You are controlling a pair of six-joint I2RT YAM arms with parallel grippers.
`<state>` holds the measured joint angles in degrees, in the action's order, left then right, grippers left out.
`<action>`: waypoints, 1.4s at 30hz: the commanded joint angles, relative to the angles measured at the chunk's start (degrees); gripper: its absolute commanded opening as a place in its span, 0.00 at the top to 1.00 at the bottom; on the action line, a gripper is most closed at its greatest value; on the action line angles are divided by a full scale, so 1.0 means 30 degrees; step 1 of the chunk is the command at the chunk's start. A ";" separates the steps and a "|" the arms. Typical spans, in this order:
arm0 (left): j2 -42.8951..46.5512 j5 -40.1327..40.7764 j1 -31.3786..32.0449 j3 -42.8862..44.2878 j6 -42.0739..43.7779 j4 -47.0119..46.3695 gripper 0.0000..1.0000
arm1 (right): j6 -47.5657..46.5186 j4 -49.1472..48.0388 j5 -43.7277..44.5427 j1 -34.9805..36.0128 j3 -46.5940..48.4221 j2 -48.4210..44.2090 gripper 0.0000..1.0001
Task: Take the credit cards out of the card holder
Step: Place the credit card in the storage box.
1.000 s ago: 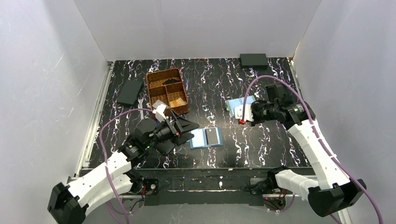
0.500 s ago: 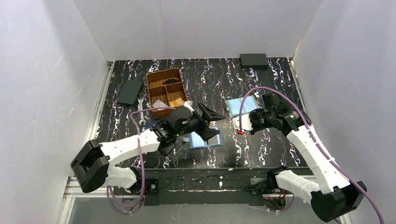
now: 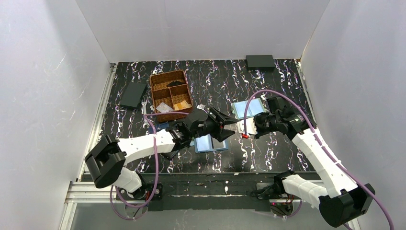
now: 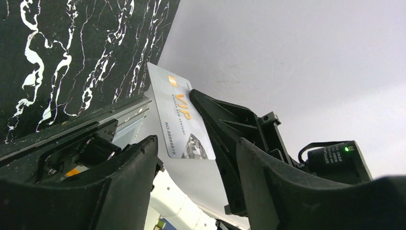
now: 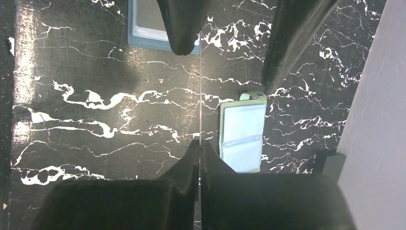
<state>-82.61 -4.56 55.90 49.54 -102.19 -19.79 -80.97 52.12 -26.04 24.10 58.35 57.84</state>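
My right gripper [image 3: 248, 128] is shut on a whitish credit card [image 4: 175, 116] with "VIP" print and holds it on edge above the table. In the right wrist view the card [image 5: 199, 91] shows as a thin line sticking out of the shut fingertips [image 5: 194, 146]. My left gripper [image 3: 227, 126] faces it from the left, open, one finger [image 5: 182, 24] on each side of the card's free end, not touching it. The steel-blue card holder [image 3: 211, 143] lies open on the table below the left gripper.
A paler sky-blue folding holder [image 3: 244, 109] with a green rim lies behind the grippers. A brown divided basket [image 3: 171, 94] stands at the back left, with a dark wallet [image 3: 133, 95] left of it and a black box [image 3: 260, 61] at the back right.
My left arm has swung right from beside the basket to the table's middle, and its jaws have narrowed. My right gripper has come slightly down and left with the card.
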 commanded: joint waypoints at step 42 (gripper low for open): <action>0.4723 -0.5404 -0.3341 -0.7710 1.7138 -0.7172 1.00 | 1.1379 -0.2964 -0.8183 -0.3766 -0.3198 -0.2374 0.02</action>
<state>-76.18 -14.63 49.06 29.95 -65.04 -39.16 -62.33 51.83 -43.42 15.33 50.72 49.06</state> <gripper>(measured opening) 0.010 0.983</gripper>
